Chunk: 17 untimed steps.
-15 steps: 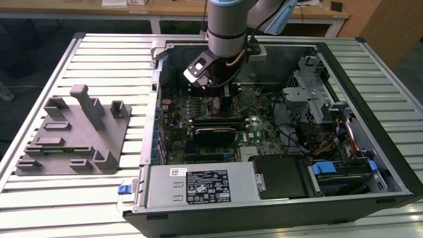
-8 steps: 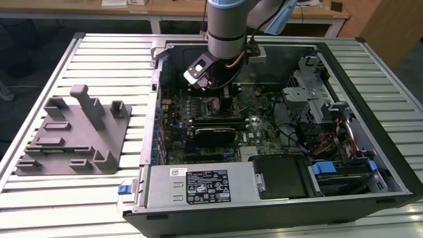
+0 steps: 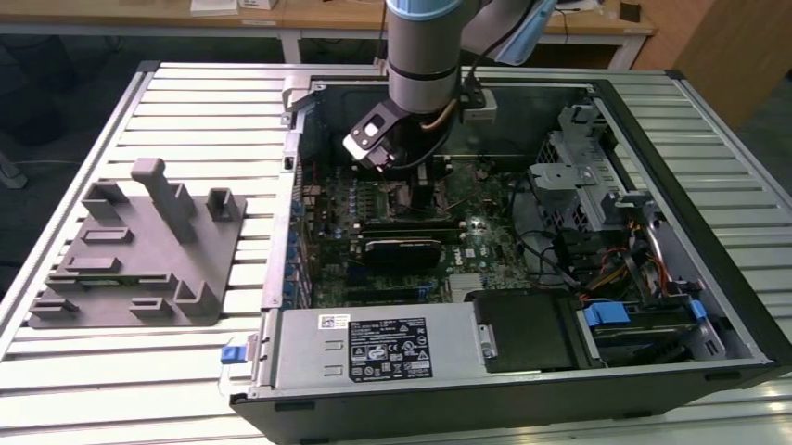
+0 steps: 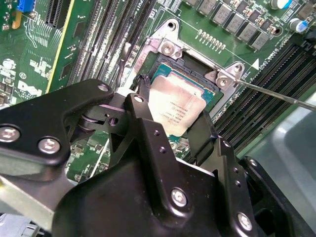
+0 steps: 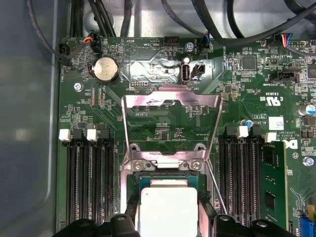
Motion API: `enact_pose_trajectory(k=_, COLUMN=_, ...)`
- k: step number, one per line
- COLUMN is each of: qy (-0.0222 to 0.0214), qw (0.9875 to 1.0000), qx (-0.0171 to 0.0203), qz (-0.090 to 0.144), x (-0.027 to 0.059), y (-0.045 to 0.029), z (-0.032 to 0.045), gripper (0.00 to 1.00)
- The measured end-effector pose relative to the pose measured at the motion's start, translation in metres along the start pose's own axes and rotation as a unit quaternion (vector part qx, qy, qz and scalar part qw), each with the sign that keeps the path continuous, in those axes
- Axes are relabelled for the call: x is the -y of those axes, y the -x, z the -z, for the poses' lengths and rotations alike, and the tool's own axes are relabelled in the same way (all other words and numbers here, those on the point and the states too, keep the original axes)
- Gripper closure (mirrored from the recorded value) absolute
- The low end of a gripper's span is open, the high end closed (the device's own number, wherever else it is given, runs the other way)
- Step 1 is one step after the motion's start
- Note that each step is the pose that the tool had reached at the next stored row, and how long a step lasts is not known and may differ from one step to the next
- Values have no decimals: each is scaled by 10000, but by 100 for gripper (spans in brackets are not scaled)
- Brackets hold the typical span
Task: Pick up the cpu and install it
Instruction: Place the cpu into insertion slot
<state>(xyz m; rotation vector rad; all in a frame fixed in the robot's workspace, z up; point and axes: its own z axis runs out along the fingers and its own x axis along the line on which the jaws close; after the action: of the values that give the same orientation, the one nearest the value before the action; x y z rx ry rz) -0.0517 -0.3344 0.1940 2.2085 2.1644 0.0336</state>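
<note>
The cpu [image 4: 176, 104], a small square chip with a silver top and a thin green edge, lies in or just above the black socket frame [image 4: 195, 64] on the motherboard. My gripper [image 4: 170, 114] reaches down into the open computer case [image 3: 693, 306], with one black finger [image 4: 142, 106] against one side of the chip and the other on the opposite side. In the first wrist view the cpu [image 5: 167, 210] sits between the same two fingers [image 5: 129, 219]. In the exterior view the gripper [image 3: 415, 174] hangs over the upper middle of the board.
The socket's metal cover plate [image 5: 170, 101] stands flipped open, and its thin lever [image 4: 276, 95] sticks out sideways. Memory slots [image 5: 89, 182] flank the socket. A grey fixture [image 3: 136, 250] lies on the slatted table at the exterior view's left. A power supply [image 3: 371, 348] fills the case front.
</note>
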Motion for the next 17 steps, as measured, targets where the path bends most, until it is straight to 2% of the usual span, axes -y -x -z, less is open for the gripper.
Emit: enact_pose_trajectory(k=17, qy=-1, qw=10000, qx=2, qz=-32, x=3, y=-1, z=-33, gripper=45)
